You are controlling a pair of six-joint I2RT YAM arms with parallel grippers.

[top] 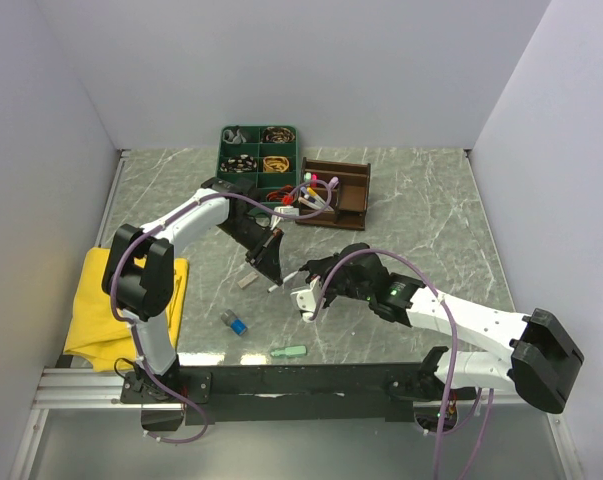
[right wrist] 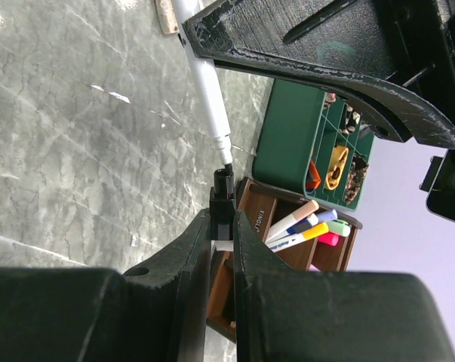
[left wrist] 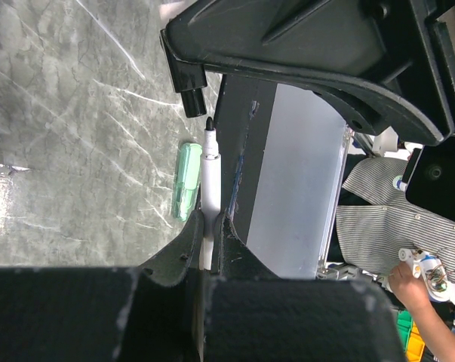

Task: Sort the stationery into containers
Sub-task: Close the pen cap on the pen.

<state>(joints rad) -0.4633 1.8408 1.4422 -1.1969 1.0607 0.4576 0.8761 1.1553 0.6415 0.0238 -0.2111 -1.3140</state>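
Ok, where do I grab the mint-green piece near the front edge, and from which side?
Take the mint-green piece at mid-length, across its narrow width, from straight above. It lies flat on the table, long axis roughly left-right, with bare marble along both sides. The left hand holds the white pen, the right hand the black cap.

Bright, even overhead light, soft shadows. Glare patches on worktop (left wrist: 69, 98) in wrist views. Close foreground blurry there; top view sharp, no distortion.
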